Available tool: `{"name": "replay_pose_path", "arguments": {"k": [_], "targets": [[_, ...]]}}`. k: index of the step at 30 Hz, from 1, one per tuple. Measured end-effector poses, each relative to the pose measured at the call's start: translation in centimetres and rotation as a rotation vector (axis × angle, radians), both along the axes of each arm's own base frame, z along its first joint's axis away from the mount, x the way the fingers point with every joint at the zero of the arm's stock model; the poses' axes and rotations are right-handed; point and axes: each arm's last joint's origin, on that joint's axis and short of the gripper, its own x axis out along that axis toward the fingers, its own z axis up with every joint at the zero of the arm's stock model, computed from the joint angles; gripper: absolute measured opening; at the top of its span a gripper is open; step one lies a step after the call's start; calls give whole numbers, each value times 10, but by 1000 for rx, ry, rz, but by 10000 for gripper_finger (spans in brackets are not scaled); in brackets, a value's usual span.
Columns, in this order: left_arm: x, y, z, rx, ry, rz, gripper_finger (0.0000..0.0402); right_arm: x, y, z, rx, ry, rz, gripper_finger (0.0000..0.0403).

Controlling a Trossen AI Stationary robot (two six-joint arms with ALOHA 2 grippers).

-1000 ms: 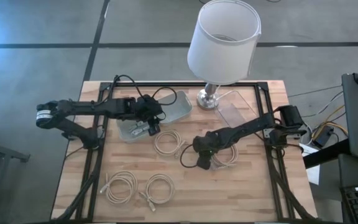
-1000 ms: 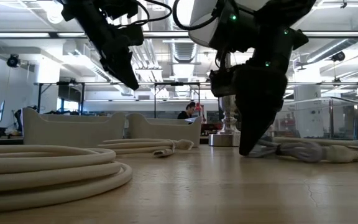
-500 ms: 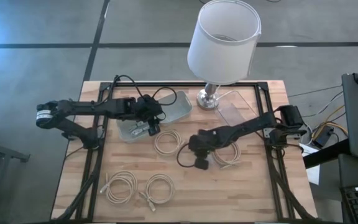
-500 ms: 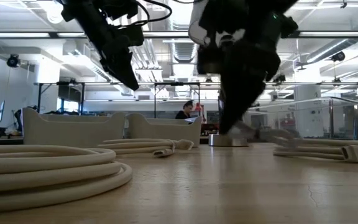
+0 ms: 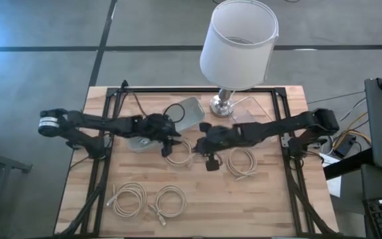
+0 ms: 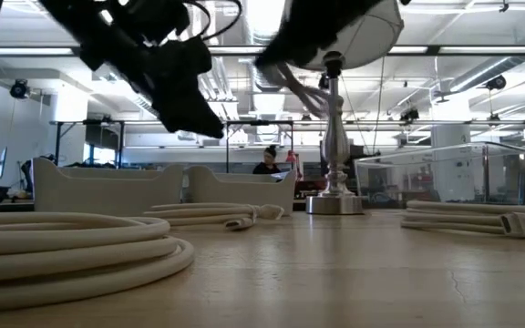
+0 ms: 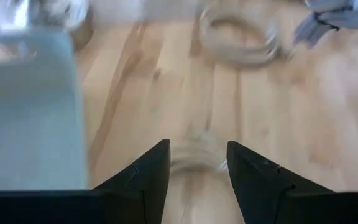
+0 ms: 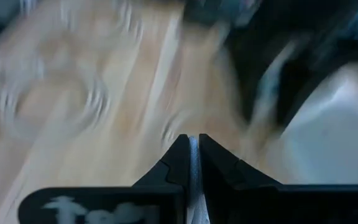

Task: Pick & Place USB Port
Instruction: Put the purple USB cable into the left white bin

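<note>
Several cream USB cables lie coiled on the wooden table: one in the middle [image 5: 178,151], one to its right [image 5: 241,161], two near the front left [image 5: 130,198]. My left gripper [image 5: 168,144] is open just above the middle coil, which shows blurred beyond its fingers [image 7: 194,158]. My right gripper [image 5: 205,143] hovers between the middle coil and the lamp, raised off the table. Its fingers are almost closed on a thin pale strip [image 8: 192,152]. A grey tray [image 5: 188,111] stands behind the left gripper. My right gripper has a thin pale strip [image 8: 192,163] pinched between its two fingers, and pale strands show by it in the blurred low view [image 6: 292,77]. Which part of a cable this is cannot be told. My left gripper touches nothing.
A lamp with a white shade [image 5: 239,43] stands on a metal foot [image 5: 222,105] at the far middle. A clear plastic box [image 5: 254,116] sits to its right. Black frame rails [image 5: 101,186] run along the table's sides.
My right gripper has risen from beside the right coil and swung toward the table's far left, to a spot near my left gripper. The right coil stays on the table. My left gripper has left the tray and gone toward the near edge, over the middle coil.
</note>
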Motion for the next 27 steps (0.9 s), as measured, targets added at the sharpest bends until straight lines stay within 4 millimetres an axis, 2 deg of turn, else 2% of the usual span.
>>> {"name": "replay_pose_path", "arguments": {"k": [3, 5, 10, 18, 27], "targets": [[2, -9, 0, 14, -167, -35, 163, -2, -5, 4, -9, -227, 2, 18], [2, -14, 1, 19, -261, -53, 163, -3, -8, -2, -6, -315, -7, 18], [1, -21, 7, 27, -416, -68, 163, -5, -16, -14, -3, -439, -31, 18], [10, -21, 10, 3, -464, -52, 163, -5, -24, -14, -22, -454, -45, 18], [27, -23, 13, -1, -479, -68, 163, -4, -23, -13, -36, -452, -36, 18]]}}
